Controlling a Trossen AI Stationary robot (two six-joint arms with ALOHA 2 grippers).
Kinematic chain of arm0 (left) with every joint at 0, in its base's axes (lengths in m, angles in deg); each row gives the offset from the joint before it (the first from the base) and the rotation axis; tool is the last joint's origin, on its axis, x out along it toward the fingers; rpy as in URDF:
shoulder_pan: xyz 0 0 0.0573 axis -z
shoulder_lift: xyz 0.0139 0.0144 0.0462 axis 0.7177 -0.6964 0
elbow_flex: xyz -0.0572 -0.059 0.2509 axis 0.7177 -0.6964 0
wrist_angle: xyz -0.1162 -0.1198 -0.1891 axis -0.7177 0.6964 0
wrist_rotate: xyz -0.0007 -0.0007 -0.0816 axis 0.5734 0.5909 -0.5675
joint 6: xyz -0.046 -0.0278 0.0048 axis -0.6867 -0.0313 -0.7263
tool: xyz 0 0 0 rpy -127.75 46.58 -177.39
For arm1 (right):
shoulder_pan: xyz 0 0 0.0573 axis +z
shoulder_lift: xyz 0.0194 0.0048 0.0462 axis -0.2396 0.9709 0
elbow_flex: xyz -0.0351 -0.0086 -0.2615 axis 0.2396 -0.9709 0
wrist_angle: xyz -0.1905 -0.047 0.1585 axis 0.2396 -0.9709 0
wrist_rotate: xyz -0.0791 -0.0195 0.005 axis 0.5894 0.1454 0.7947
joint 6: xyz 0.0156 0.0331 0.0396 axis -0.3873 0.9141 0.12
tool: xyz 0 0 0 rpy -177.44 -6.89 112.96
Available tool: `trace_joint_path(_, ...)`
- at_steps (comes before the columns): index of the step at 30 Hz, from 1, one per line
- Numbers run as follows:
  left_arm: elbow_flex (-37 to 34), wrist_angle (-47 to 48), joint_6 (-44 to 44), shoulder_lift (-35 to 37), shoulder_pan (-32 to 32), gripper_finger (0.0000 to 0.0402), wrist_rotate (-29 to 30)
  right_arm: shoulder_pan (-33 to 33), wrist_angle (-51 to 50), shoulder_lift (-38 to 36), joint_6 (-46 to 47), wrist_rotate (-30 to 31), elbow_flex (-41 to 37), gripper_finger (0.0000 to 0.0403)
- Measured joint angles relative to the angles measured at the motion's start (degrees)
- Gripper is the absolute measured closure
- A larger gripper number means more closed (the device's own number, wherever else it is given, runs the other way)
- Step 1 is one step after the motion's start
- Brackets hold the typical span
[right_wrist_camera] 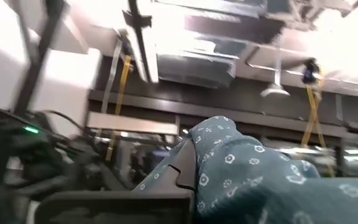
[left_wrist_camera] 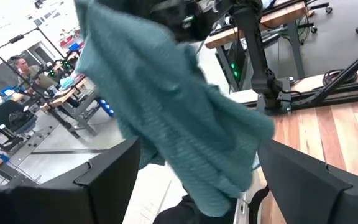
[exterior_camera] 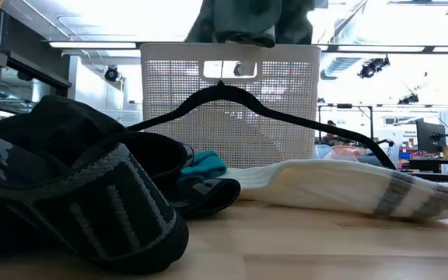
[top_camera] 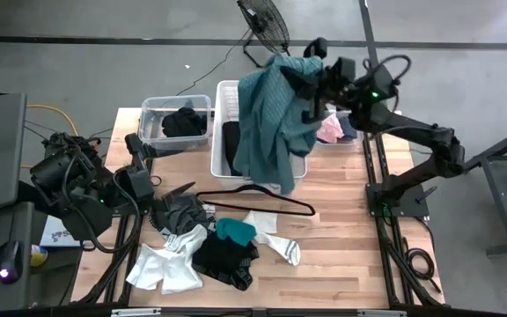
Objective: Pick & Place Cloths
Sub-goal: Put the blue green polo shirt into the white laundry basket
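Teal-green fabric [top_camera: 271,114] hangs from the right gripper [top_camera: 313,84], whose fingers are pinched tight on its upper edge; the grip sits above the far end of the white perforated basket [top_camera: 222,97]. From that pinch the garment falls long and loose — its long axis runs down the length of the basket, its lower hem reaching the basket's near rim. So the cloth lies directly under and to the basket side of the right gripper, already over the opening; in my judgement the coming move turns only on lowering and letting go, with some risk of the hem draping over the near rim.

The left gripper [top_camera: 139,185] waits on the near side of the basket, beside the pile on the table, jaws spread wide and holding nothing. It is the nearer arm to that pile.

Counted: one white basket, with a dark piece inside; two clear bins, one on each side of it, the one on the left arm's side [top_camera: 152,110] holding a black garment [top_camera: 183,123], the other showing pink [top_camera: 328,130]; one black wire hanger [top_camera: 253,195] just in front of the basket; loose on the wood, about six pieces — grey, white [top_camera: 161,269], black [top_camera: 223,260], a small bright teal one [top_camera: 234,231], and two white socks [top_camera: 275,238], though the overlap makes the count uncertain.
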Motion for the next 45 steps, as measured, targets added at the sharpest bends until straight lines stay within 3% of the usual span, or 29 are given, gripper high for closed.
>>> trace_joint_path(10,0.0,7.81,-8.65,-0.02,0.0,0.0083,0.15,-7.98,-2.29,10.28,10.26,-2.9,0.0,0.0399)
trace_joint_path(21,-1.08,13.13,-15.79,0.0,-0.01,0.0083,0.04,-12.26,-22.36,17.39,16.23,0.48,-0.02,0.0399)
trace_joint_path(29,-4.5,13.08,-16.65,0.0,0.0,0.0083,-0.04,-13.92,-37.9,17.36,15.76,-1.11,0.0,0.0399)
trace_joint_path(35,-6.28,13.04,-18.92,0.0,0.0,0.0083,0.0,-13.9,-51.09,17.3,10.97,2.16,0.02,0.0399)
trace_joint_path(45,-12.84,13.02,-23.57,1.37,-0.02,0.0083,-0.04,-12.36,-62.18,17.28,1.99,5.1,0.02,0.0385)
